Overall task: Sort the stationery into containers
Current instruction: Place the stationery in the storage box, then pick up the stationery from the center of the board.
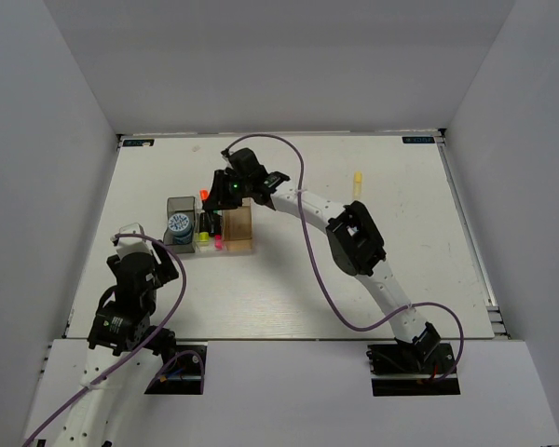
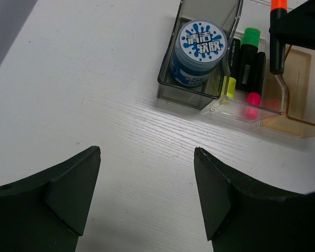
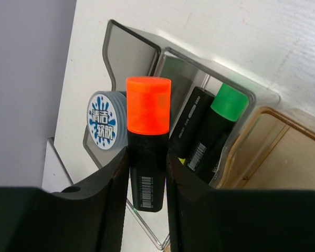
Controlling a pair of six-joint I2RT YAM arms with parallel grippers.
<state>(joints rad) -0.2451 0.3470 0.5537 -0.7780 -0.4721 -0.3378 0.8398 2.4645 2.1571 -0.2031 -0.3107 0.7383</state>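
orange highlighter pinched near clear box rim

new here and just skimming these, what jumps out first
The right tool pinches a black highlighter with a bright orange cap, held up near the small clear plastic box. Beside that, a round blue-and-white tub sits in the dark grey translucent box. One pale yellow highlighter lies alone on the far right of the white table.

Orange-capped black highlighter, blue-white splash-print tub; smoky grey box, amber box, white table
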